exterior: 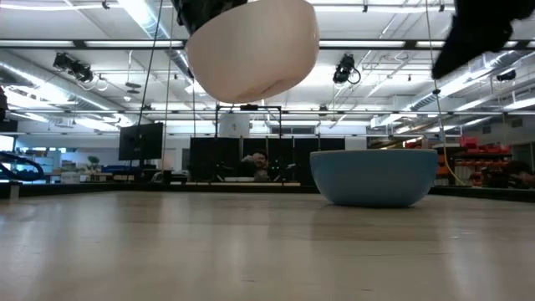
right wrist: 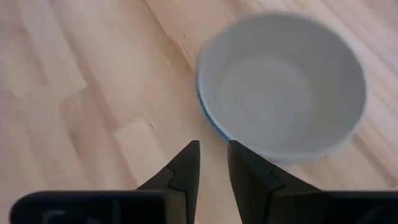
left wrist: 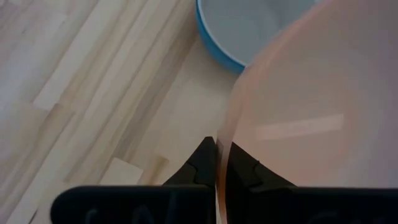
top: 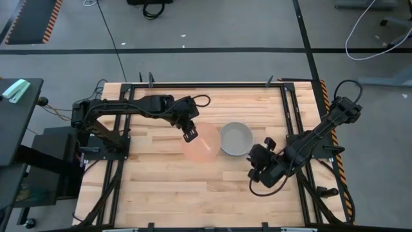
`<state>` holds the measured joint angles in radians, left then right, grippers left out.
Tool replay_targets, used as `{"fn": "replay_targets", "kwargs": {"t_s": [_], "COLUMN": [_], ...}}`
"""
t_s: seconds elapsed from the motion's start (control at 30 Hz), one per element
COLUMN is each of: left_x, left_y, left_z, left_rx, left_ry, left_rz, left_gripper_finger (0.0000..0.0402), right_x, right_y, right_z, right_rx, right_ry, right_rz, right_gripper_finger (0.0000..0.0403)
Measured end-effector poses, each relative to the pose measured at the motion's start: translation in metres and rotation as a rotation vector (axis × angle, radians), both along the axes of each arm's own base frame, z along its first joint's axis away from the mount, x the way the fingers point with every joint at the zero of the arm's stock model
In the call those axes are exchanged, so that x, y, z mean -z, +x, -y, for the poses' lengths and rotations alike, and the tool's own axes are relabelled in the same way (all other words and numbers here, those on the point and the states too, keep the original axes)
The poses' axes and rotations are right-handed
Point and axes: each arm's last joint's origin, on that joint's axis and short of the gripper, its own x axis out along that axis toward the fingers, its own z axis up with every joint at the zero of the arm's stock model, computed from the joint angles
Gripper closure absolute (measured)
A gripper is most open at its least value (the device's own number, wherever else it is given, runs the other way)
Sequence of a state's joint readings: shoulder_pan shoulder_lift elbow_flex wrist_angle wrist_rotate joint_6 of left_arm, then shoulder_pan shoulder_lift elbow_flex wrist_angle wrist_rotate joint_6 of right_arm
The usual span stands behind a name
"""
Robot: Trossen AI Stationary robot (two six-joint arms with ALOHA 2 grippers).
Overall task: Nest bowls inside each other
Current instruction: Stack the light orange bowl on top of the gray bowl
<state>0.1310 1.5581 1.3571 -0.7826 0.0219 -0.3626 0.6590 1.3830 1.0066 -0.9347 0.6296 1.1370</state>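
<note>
Left gripper holds one bowl above the table, beside nested bowls.

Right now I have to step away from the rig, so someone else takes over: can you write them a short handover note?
Left gripper: shut on the rim of the pink bowl, held in the air, tilted, beside the blue bowl.
Right gripper: fingers slightly apart, holding nothing, hanging near the blue bowl's side.
Blue bowl: upright on the table, with the grey-white bowl already nested inside it.
Done: grey-white in blue.
Left: bring the pink bowl over the pair, lower it in, release.
</note>
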Motion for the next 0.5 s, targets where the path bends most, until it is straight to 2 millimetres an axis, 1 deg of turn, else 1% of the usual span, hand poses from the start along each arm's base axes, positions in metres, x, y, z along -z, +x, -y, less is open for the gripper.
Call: {"fn": "replay_targets", "kwargs": {"t_s": [0.23,0.33,0.5], "left_x": [0.0,0.0,0.0], "left_y": [0.0,0.0,0.0], "left_z": [0.0,0.0,0.0], "left_rx": [0.0,-0.005,-0.015], "left_ry": [-0.001,-0.004,-0.011], "left_rz": [0.0,0.0,0.001], "left_gripper_finger": [0.0391,0.0391,0.0391], "right_x": [0.048,0.056,0.066], "right_y": [-0.016,-0.02,-0.025], "right_z": [0.01,0.013,0.018], "right_rx": [0.077,0.093,0.12], "right_ry": [-0.009,-0.023,-0.032], "right_rz": [-0.025,-0.03,-0.047], "right_gripper_finger": [0.0368,0.0394,0.0395]}}
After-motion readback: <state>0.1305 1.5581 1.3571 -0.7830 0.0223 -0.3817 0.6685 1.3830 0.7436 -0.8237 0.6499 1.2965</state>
